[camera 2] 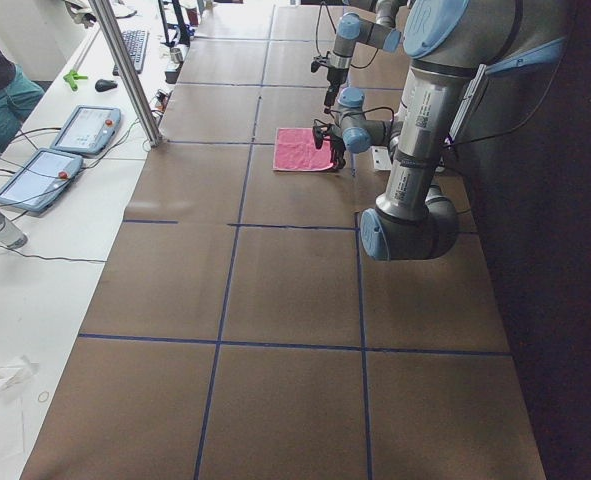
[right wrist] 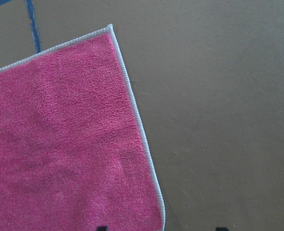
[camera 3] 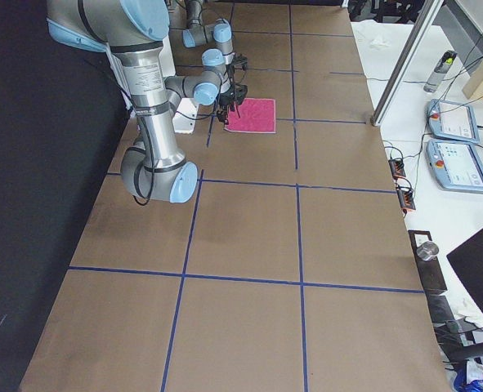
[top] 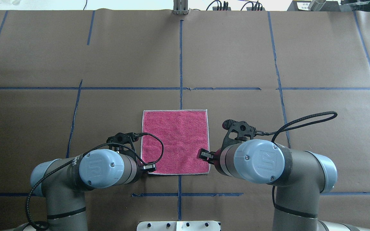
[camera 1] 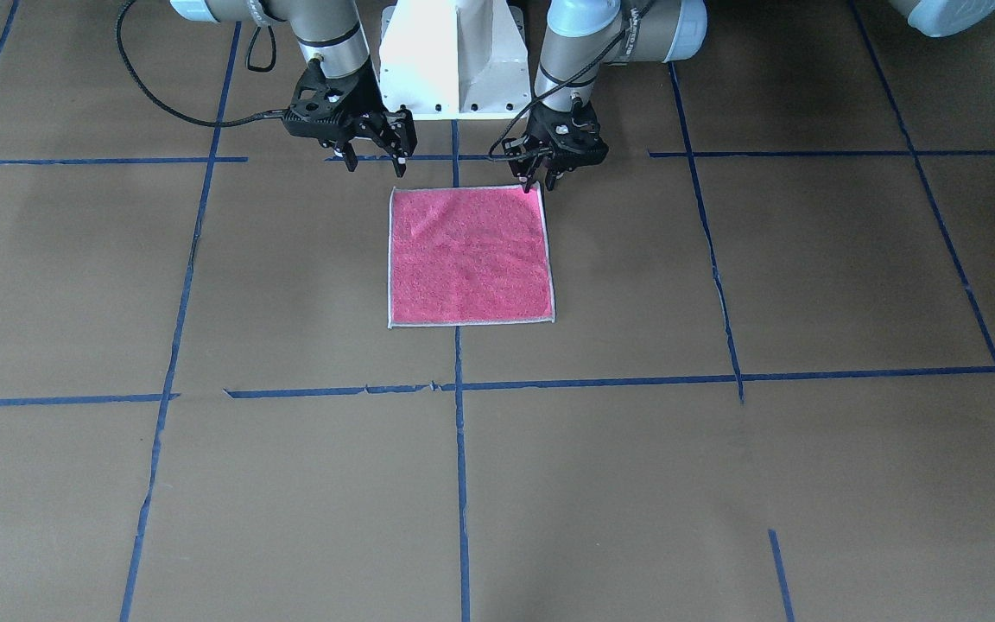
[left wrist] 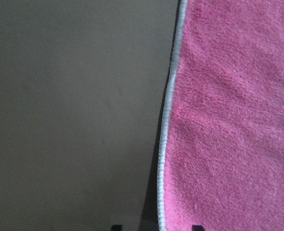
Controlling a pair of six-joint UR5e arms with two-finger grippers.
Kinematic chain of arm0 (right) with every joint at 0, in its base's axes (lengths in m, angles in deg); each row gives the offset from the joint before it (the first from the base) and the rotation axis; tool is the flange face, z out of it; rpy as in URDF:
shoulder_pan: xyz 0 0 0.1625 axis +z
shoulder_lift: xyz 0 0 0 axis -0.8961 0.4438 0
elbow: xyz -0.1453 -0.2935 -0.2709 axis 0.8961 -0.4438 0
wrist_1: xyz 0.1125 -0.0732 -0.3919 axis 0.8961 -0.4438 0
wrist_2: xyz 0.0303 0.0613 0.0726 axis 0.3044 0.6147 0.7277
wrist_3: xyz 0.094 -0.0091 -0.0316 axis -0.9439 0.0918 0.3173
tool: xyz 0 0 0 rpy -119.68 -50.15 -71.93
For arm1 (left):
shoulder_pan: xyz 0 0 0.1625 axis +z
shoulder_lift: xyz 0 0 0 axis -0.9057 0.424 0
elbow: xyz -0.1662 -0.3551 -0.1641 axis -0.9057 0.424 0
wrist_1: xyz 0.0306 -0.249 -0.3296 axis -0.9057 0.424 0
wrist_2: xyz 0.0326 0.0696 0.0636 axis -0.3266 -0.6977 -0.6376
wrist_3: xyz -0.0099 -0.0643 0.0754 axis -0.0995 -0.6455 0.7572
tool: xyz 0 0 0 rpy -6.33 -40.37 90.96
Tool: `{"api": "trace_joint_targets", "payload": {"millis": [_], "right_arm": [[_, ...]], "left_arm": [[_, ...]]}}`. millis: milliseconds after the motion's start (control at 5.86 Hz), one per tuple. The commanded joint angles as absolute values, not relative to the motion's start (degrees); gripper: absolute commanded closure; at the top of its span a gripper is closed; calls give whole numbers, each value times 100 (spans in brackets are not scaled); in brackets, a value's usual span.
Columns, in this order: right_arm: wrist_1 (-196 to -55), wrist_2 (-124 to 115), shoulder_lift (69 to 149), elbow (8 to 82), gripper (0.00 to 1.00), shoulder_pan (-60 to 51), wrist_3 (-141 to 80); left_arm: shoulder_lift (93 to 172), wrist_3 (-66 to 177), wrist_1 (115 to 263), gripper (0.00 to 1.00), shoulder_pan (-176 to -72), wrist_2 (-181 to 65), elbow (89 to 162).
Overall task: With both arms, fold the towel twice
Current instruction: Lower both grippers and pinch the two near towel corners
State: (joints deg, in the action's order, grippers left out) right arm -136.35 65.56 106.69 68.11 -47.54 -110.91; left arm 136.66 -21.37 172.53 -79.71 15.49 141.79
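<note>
**Both claws at the towel's near corners, nothing gripped yet**

The towel [camera 1: 470,257] lies flat and unfolded on the tabletop [camera 1: 808,285], pink face up, so I judge the first fold has not begun. My left claw [camera 1: 541,180] sits low at one of the towel's two corners nearest me. Its fingers are apart and straddle the grey edging [left wrist: 166,120], placed so that closing would pinch the hem rather than bunch the pile. My right claw [camera 1: 374,158] hangs above the towel's other near corner, also spread wide (it looks higher than the left one, since its wrist view takes in more cloth). Holding both near corners would let me carry that edge evenly over to the towel's far edge.
</note>
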Motion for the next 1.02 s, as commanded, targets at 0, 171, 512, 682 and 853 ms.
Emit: {"api": "trace_joint_targets", "payload": {"millis": [0,171,512,682,853], "right_arm": [[-13635,6553,10683,6808,19,-4766,-11094],[-13617,6553,10675,6782,19,-4792,-11102],[-13591,6430,10509,6433,25,-4950,-11540],[-13573,6221,10490,6212,25,-5038,-11559],[-13573,6175,10490,6175,27,-5082,-11568]], "left_arm": [[13671,-2148,17255,84,-7968,1550,14177],[13662,-2139,17255,97,-7977,1550,14177],[13662,-2130,17255,99,-7977,1550,14274],[13662,-2130,17255,99,-7977,1541,14283],[13662,-2139,17255,99,-7977,1541,14292]]}}
